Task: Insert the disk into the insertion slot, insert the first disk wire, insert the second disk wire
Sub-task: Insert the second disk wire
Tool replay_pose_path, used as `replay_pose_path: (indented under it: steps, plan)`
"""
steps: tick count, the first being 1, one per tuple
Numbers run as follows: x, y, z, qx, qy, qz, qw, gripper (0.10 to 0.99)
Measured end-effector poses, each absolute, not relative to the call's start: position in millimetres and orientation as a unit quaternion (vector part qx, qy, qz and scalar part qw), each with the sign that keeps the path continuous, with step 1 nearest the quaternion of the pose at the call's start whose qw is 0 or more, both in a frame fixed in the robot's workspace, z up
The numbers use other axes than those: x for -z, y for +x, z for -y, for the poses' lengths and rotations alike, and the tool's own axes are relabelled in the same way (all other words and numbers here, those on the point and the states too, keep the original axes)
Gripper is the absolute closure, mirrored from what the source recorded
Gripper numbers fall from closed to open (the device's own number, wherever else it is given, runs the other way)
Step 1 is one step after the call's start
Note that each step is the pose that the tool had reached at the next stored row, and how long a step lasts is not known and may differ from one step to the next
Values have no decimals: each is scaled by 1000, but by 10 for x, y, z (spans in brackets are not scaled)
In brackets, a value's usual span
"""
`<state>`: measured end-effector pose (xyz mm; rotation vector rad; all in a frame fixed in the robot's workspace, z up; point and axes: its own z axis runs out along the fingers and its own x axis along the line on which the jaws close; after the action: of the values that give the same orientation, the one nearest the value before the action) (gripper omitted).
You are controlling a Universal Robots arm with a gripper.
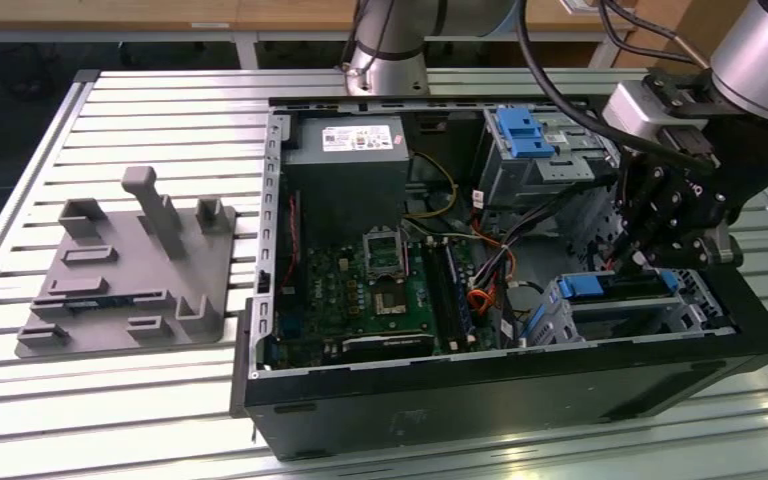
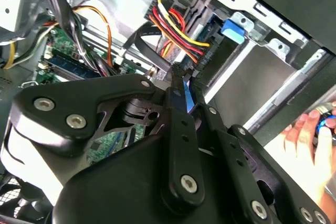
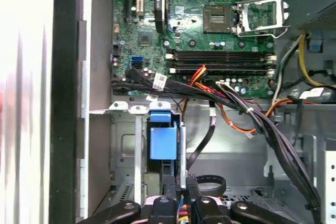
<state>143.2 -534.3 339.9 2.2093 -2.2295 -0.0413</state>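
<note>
Blue-framed disk [image 1: 611, 288] sits inside the silver insertion slot [image 1: 688, 312]

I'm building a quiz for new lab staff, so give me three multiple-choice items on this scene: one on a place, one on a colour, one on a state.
1. In the exterior view, where does the grey fixture lie relative to the computer case?
A) on that view's left
B) on that view's right
C) inside it

2. What colour is the carrier of the disk sitting in the insertion slot?
A) red
B) blue
C) green

3. How is the computer case?
A) closed
B) open, with the motherboard exposed
C) wrapped in foil

Answers:
1 A: the fixture sits apart from the case, towards that view's left.
2 B: the carrier's tab shows bright blue, just below the end effector.
3 B: the board and cables are in plain sight.
</note>
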Motion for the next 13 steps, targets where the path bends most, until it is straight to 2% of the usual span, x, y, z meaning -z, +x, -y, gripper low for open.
replay_pose_path:
  steps: [2,13]
  plan:
    - [-3399,1432,5345,18,704,710,-3,886]
    - [-3395,1437,5379,18,704,710,-4,886]
